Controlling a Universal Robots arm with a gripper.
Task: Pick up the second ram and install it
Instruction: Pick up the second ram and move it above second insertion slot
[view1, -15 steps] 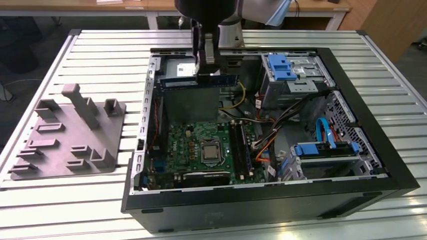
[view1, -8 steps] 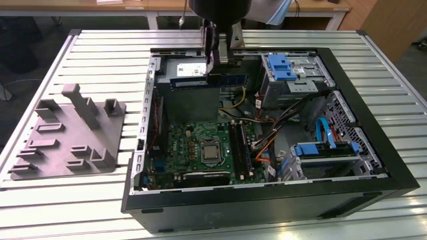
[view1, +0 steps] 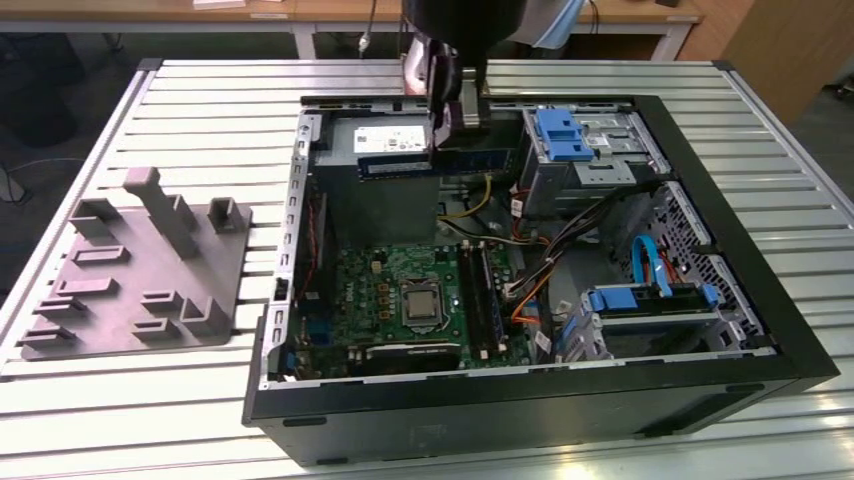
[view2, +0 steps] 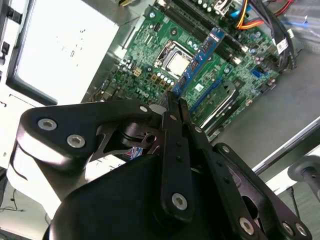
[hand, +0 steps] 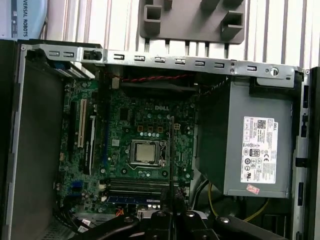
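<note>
Gripper (view2: 175, 102) fingers are pinched tight on one end of the second ram (view2: 200, 57), whose free end points out over the green motherboard (view2: 145, 45). In the exterior view, the strip hangs level above the power supply (view1: 387, 140) at the far side of the open computer case (view1: 534, 410), not touching the board

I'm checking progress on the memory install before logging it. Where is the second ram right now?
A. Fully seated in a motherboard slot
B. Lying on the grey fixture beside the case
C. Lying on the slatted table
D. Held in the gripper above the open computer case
D: in the second wrist view the gripper is shut on the second ram, which sticks out from it above the motherboard, not seated in a slot.
</note>
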